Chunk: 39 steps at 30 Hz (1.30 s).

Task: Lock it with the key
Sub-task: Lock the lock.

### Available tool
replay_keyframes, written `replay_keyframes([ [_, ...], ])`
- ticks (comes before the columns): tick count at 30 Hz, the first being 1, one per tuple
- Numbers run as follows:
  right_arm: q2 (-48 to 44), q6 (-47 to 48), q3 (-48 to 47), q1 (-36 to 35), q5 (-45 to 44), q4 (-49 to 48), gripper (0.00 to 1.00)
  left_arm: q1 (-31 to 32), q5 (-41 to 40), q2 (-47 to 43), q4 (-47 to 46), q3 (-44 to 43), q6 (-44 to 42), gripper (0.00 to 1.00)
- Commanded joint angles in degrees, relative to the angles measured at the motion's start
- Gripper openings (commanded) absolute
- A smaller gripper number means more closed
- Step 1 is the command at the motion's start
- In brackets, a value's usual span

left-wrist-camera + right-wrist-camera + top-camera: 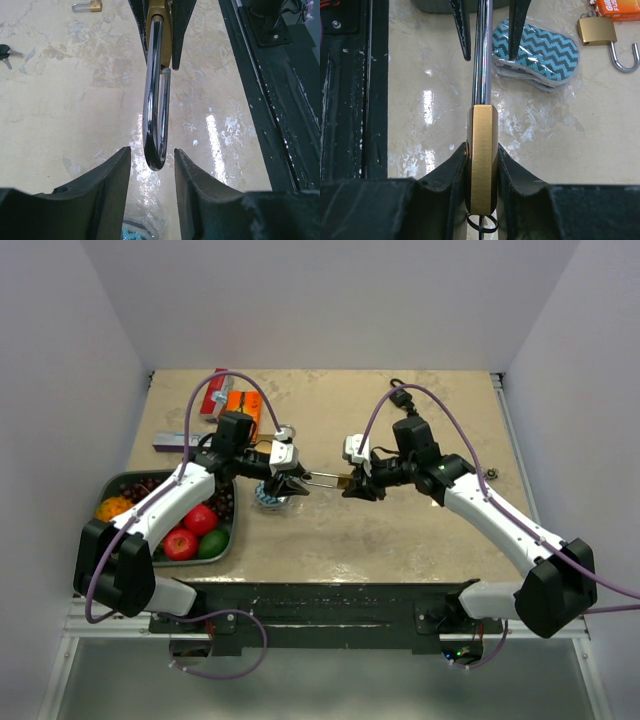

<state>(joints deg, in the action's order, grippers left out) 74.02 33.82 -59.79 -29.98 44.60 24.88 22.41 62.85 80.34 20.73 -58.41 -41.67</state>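
Above the beige marbled counter, our right jaws clench the brass body of the padlock, held in mid-air between the arms; our left jaws stand released, straddling its shackle without touching.

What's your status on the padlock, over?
Right gripper shut on padlock body. Left gripper open, straddling shackle. Shackle's free end out of body. Chevron pouch lies below left gripper.

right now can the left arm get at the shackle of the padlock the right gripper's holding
Probably yes: the shackle has its loop between the open fingers of the left gripper, with nothing else in that gap, while the right gripper clamps the brass body at the other end.
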Motion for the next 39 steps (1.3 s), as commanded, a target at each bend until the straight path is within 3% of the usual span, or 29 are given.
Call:
replay_keyframes([
  [1,-1.6,-0.69,-2.52,-0.26,2.69,-3.18,0.0,0.26,2.63,-1.76,-1.92,-2.76,-0.26,0.47],
  [4,-1.07,-0.43,-2.7,-0.17,2.42,-3.09,0.0,0.52,2.63,-1.85,-2.54,-3.02,0.97,0.55],
  [11,-0.54,-0.43,-2.96,-0.52,2.33,-2.91,0.0,0.88,2.63,-1.94,-4.29,-2.85,3.78,0.47],
  [17,-0.1,-0.25,-2.96,-0.7,2.77,-2.47,0.0,1.23,2.98,-1.76,-6.49,-2.76,6.25,0.3],
  [23,0.16,-1.3,-3.05,-1.22,3.04,-3.87,0.0,1.49,3.07,-1.5,-8.07,-2.23,7.13,0.0],
  [28,1.21,-2.71,-3.05,-2.19,2.86,-6.42,0.0,2.72,3.07,-0.97,-10.53,-1.79,9.32,0.0],
  [39,3.76,-4.11,-4.28,-6.23,4.61,-11.26,0.0,7.82,0.61,0.35,-27.49,1.11,21.19,0.0],
])
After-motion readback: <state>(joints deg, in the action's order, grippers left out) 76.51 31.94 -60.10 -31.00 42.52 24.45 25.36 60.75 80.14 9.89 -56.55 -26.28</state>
